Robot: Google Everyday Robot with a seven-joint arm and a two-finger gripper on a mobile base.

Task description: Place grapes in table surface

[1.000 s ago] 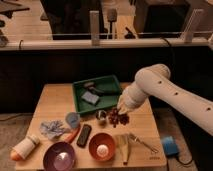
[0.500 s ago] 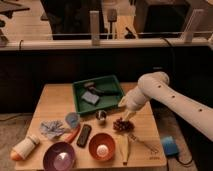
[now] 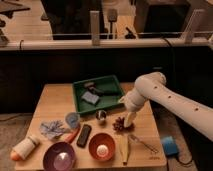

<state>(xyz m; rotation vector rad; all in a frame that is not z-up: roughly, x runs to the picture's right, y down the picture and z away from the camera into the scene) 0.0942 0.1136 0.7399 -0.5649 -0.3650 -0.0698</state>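
Note:
The grapes, a small dark reddish-purple cluster, lie on the light wooden table surface, right of centre and just in front of the green tray. My gripper hangs at the end of the white arm that reaches in from the right. Its tip is well above the grapes. It does not touch them.
A green tray holding grey items stands behind the grapes. A small shiny dark ball sits to their left. An orange bowl, a purple bowl, a black block, a blue cloth and a white bottle fill the front.
The grapes went from hanging at the gripper above the table to lying on the tabletop. The arm has shifted a little down.

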